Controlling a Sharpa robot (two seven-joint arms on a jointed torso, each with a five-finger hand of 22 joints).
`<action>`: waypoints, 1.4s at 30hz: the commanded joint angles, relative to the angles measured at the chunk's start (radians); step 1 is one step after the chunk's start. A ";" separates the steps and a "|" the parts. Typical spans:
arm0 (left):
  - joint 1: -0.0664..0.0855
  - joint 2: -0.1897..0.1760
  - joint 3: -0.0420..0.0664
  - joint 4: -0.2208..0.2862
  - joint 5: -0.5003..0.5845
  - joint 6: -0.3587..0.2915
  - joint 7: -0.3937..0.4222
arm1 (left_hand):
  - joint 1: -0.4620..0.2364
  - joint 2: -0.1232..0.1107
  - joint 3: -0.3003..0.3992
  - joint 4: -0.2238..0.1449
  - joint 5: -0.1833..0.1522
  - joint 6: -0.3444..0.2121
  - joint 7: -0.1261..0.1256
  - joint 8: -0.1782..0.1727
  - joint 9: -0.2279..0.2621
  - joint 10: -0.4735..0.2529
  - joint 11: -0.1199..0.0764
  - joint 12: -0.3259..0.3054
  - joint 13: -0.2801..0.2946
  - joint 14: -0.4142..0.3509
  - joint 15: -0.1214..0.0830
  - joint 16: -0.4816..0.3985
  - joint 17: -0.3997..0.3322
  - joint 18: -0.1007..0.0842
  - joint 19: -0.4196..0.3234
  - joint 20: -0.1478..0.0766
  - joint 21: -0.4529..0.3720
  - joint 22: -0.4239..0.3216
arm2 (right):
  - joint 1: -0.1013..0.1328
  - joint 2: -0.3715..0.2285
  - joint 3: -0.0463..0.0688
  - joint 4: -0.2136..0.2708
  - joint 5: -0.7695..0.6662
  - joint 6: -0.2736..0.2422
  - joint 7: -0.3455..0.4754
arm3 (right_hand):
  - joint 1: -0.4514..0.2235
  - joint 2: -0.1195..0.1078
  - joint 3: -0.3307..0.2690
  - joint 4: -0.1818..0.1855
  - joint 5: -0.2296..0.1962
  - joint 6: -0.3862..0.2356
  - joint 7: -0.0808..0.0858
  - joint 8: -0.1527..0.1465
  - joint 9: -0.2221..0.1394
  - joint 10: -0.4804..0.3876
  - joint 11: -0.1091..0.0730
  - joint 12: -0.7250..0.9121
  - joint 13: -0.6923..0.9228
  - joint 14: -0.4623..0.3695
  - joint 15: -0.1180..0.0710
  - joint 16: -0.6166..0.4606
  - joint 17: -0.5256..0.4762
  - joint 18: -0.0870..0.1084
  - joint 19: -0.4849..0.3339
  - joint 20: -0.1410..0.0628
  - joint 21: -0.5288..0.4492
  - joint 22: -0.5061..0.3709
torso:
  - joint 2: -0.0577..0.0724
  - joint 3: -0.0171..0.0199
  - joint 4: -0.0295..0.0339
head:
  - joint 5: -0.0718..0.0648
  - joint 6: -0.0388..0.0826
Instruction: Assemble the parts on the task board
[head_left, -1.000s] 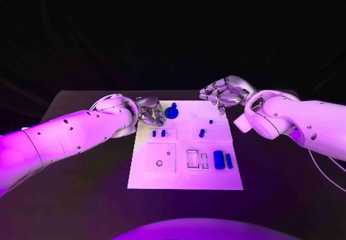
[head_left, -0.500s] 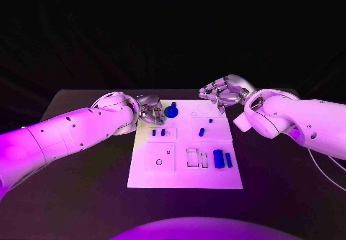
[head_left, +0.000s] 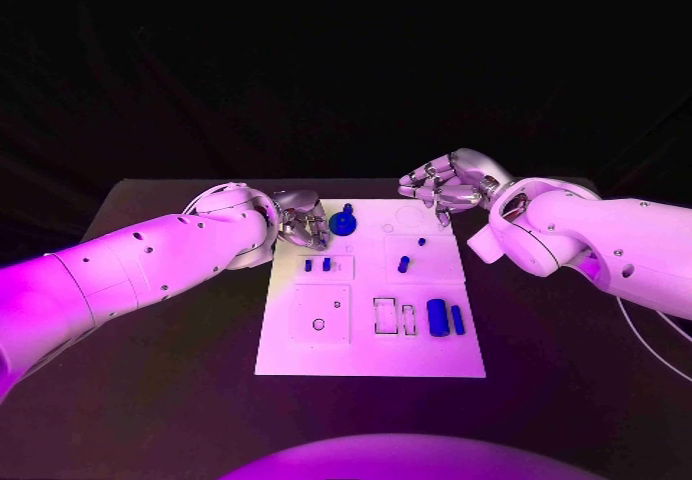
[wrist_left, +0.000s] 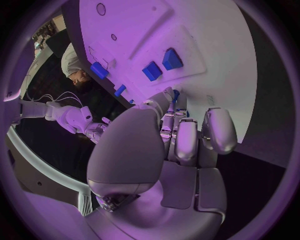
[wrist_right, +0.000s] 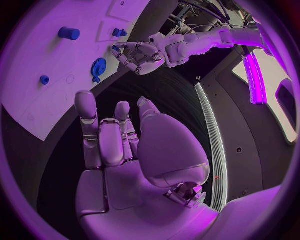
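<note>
The white task board (head_left: 371, 345) lies in the middle of the table. A blue gear (head_left: 343, 222) sits near its far left corner, also seen as the gear (wrist_right: 98, 65). My left hand (head_left: 300, 222) hovers just left of the gear with its fingers spread and curved, holding nothing; the left hand (wrist_right: 139, 56) stands a small gap away from the gear. My right hand (head_left: 444, 185) hangs over the board's far right corner, fingers loosely bent, empty. Two small blue blocks (head_left: 317, 266) stand in a left recess, and two longer blue parts (head_left: 446, 320) lie at the right.
A small blue peg (head_left: 421, 242) and a short blue piece (head_left: 404, 265) sit in the board's right middle. Open rectangular slots (head_left: 387, 317) and a square plate with a hole (head_left: 319, 324) lie nearer me. Black table (head_left: 173, 340) surrounds the board on all sides.
My left arm has risen very slightly; the hands and the parts stay where they were.
</note>
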 joint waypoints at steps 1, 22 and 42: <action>-0.006 0.001 -0.004 -0.005 0.005 0.042 -0.012 | -0.015 0.004 0.005 0.000 0.002 -0.018 0.004 -0.012 -0.004 -0.015 0.004 -0.012 -0.002 -0.006 0.005 -0.003 -0.004 -0.012 -0.007 0.004 -0.008 0.035 | -0.001 0.000 0.000 0.001 -0.003 0.012 0.005 | 0.007 0.007 -0.005 0.003 0.004 -0.004 0.001 0.004 0.000 0.000 -0.003 0.007 0.001 -0.005 0.002 -0.004 -0.002 0.018 0.002 0.000 -0.004 -0.001 | 0.000 -0.0006 0.0001 | 0.000 0.000; -0.006 -0.008 -0.004 -0.011 0.040 0.034 0.001 | -0.134 -0.061 -0.070 0.068 0.010 -0.117 0.032 -0.069 -0.028 -0.122 0.043 -0.089 -0.029 -0.031 0.038 -0.038 -0.080 0.008 -0.048 0.036 -0.114 -0.018 | -0.001 -0.005 0.000 -0.001 -0.001 0.012 0.005 | 0.008 0.008 -0.009 0.006 0.006 -0.005 0.001 0.005 -0.001 0.001 -0.003 0.009 0.000 -0.004 0.002 -0.003 0.000 0.018 0.003 0.000 -0.005 -0.002 | 0.000 -0.0003 0.0000 | 0.000 0.001; -0.003 -0.117 0.008 0.033 0.295 -0.058 0.054 | -0.052 -0.023 -0.014 0.034 0.014 -0.112 0.042 -0.059 -0.030 -0.129 0.050 -0.095 -0.038 -0.093 0.042 -0.128 -0.230 0.038 -0.112 0.041 -0.282 -0.110 | -0.008 -0.005 0.000 -0.057 -0.564 0.157 -0.155 | 0.152 -0.023 0.056 -0.047 -0.022 0.029 0.000 0.030 0.002 -0.092 -0.001 -0.317 -0.285 -0.070 0.004 -0.136 -0.153 0.040 -0.069 -0.001 -0.128 -0.152 | -0.004 0.0009 0.0019 | 0.016 0.024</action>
